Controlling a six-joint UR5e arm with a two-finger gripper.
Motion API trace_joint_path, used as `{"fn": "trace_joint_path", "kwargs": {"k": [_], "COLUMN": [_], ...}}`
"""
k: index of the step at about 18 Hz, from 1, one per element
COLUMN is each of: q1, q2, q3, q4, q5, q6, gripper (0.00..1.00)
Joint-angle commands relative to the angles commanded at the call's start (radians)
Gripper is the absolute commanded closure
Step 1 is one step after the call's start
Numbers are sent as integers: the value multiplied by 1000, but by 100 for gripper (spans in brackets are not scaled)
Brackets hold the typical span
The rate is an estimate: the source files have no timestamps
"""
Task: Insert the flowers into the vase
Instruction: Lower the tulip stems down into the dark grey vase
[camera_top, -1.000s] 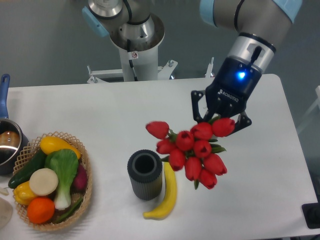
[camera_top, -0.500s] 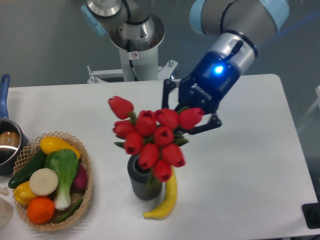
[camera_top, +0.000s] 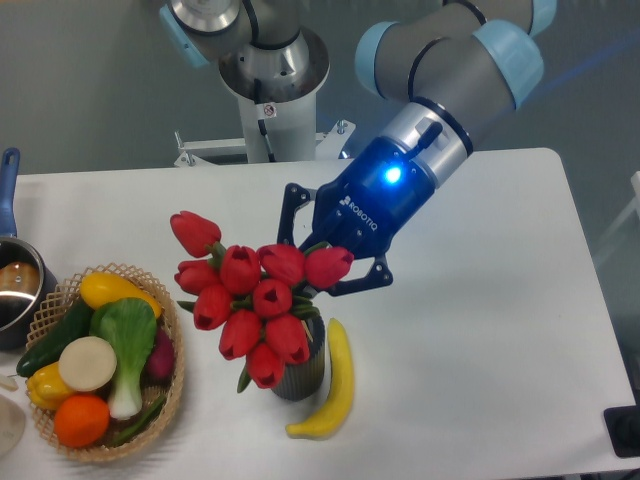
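The flowers (camera_top: 250, 300) are held by the gripper (camera_top: 328, 252), whose fingers are closed on the stem end of the bunch, the red buds fanning out to the lower left. The bunch is carried above the worktop (camera_top: 480, 340) and hangs directly over the vase (camera_top: 300, 365), most of which is hidden behind the buds; only its lower ribbed wall is seen. Whether the stems have entered the mouth cannot be told, since both are covered.

The step in hand is judged to be the positioning of the bunch over the vase, ahead of insertion. The bunch appears tilted, buds up toward the camera and stems pointing down, so the next move probably calls for the stems to be centred on the mouth before lowering and release.

A banana (camera_top: 335, 385) lies just beside the vase on its right and could be nudged. A wicker basket (camera_top: 170, 385) of vegetables and fruit stands near on the left, with a pot (camera_top: 15, 290) at the far left edge. The outermost buds reach toward the basket, and the vase might be tipped by a sideways push.
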Motion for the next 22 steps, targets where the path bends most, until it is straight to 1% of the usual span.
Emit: {"fn": "trace_joint_path", "kwargs": {"k": [2, 5, 8, 11, 12, 14, 15, 17, 18, 20, 21, 22], "q1": [2, 2, 2, 2, 3, 6, 8, 8, 8, 12, 12, 14], "q2": [-8, -11, -15, -14, -14, -15, -14, -12, -14, -14, -12, -12], "q3": [-18, -43, -86, -127, -143, -167, -187, -212, -219, -236, -241, -244], "q4": [23, 31, 32, 32, 32, 32, 32, 32, 32, 34, 34, 34], "q5": [3, 5, 6, 6, 6, 8, 21, 54, 57, 80, 109, 120], "q6": [0, 5, 31, 35, 37, 48, 48, 49, 49, 49, 46, 46], "gripper": [98, 97, 95, 89, 89, 83, 80, 76, 72, 47, 38, 27]}}
